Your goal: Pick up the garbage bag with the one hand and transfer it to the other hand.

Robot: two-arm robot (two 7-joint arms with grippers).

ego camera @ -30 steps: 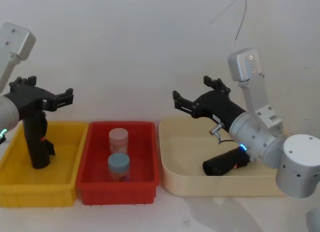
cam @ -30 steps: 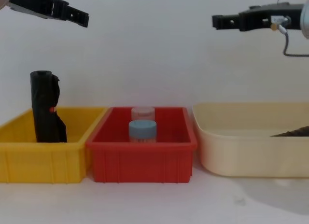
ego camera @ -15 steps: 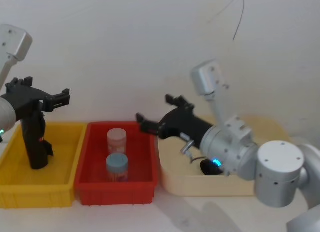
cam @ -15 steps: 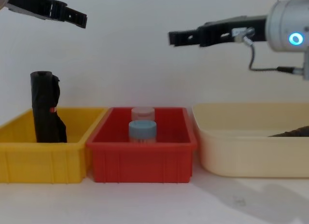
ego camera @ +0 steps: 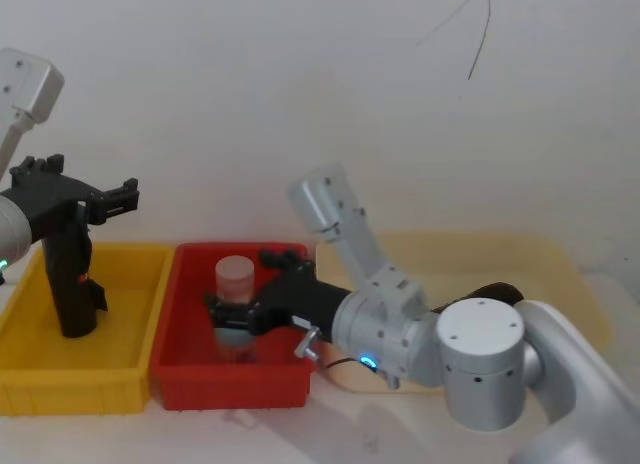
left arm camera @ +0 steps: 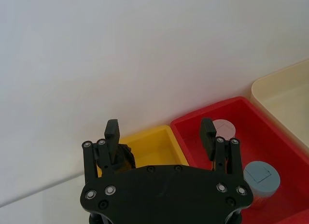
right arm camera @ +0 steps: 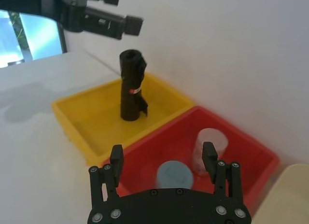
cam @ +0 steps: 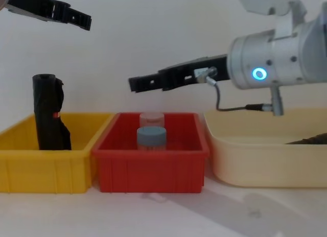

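The garbage bag stands upright at the left end of the yellow bin, its top rising above the bin's rim and a small red sticker showing on its side. The left claw hangs in the air above the bag. From the chest view there is a clear gap between them, and its two fingers are spread wide with nothing between them.

The right arm reaches across toward the robot's left, so the right claw sits over the red bin next door. It is above the two jars there and apart from them, and its fingers are also spread and empty. In the red bin a blue-lidded jar stands in front of a pale pinkish jar.

On the right of the table is a cream tray, and a second black roll lies in it, partly hidden behind the right arm.
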